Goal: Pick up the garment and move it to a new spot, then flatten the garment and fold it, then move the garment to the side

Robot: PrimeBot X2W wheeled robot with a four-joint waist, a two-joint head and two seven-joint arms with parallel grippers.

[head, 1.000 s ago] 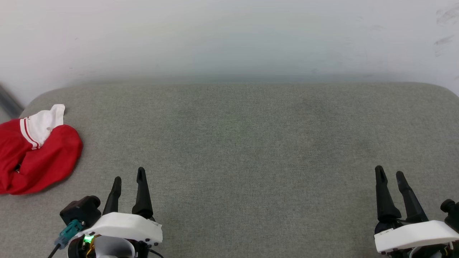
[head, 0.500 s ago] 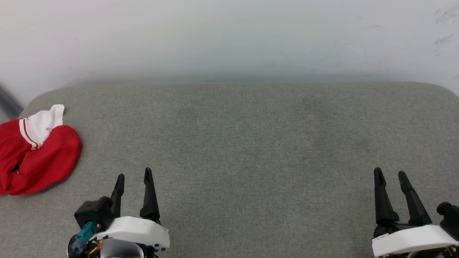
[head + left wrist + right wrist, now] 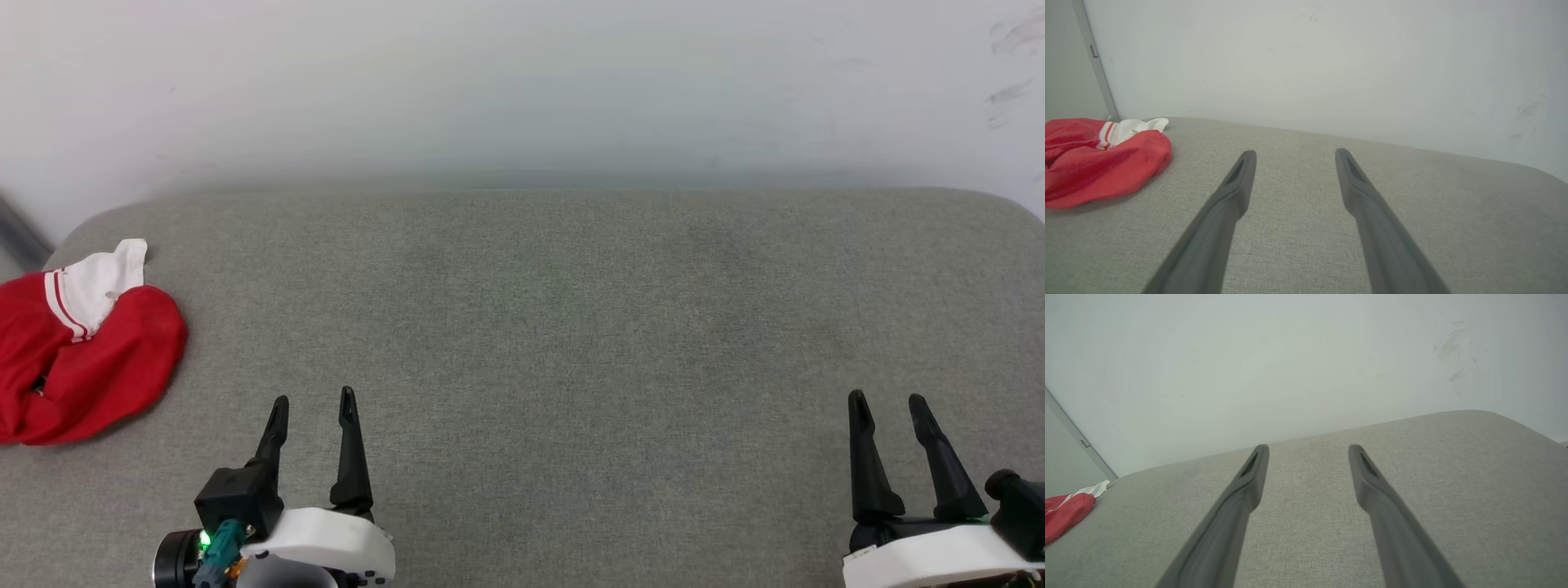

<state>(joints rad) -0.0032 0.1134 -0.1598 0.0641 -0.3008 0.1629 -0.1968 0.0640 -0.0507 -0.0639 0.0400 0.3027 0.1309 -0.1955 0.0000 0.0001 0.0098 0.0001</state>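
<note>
The shirt [image 3: 90, 359] was lying bunched up at the left edge of the gray padded table [image 3: 571, 327], with a white sleeve on top. The left gripper [image 3: 314, 397] and right gripper [image 3: 886, 398] hung over the near side, jaws spread apart and empty, well away from it.

I read bright, even, diffuse light in all three views, with no glare and no blown highlights. Shadows are soft and short. In the head view a thin dark rim lies under the near edge of the garment [image 3: 82, 359] at 9 o'clock. The wall [image 3: 522, 82] carries a faint greenish cast toward 12 o'clock. In the wrist views the dark fingers of the left gripper [image 3: 1295, 152] and the right gripper [image 3: 1308, 446] blur toward 6 o'clock. Wide-angle distortion bows the far edge of the grey surface [image 3: 1412, 212].
</note>
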